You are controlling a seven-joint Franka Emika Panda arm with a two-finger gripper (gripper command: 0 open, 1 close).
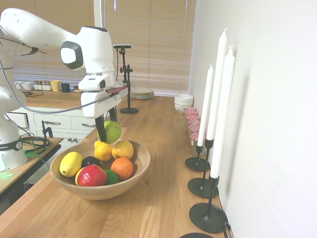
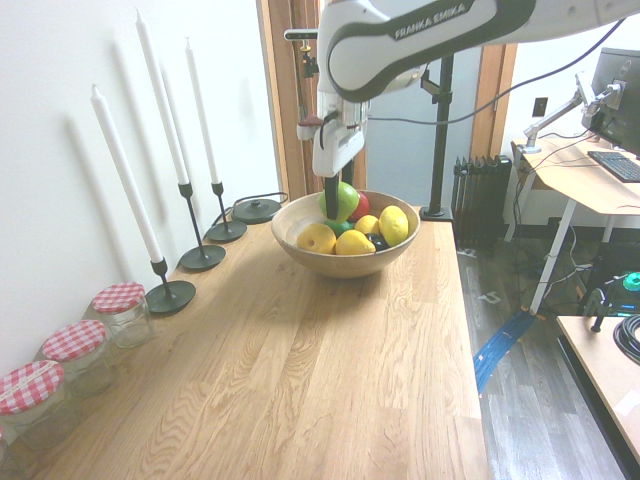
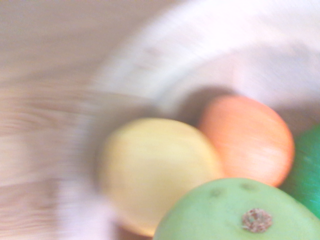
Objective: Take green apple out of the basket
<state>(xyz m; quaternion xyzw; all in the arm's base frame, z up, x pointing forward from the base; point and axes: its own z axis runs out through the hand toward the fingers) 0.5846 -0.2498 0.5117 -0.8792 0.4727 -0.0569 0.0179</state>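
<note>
Green apple [image 1: 113, 131] in downward-pointing claw [image 1: 107, 130]

White, rounded arm [image 1: 44, 32] with dark grey joint caps, "FRANKA EMIKA" lettering, boxy white gripper [image 1: 107, 130] and black fingers [image 1: 101, 130].

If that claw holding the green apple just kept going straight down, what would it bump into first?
Probably the yellow lemon just below the green apple that the gripper holds, inside the basket; depth is uncertain.
</note>
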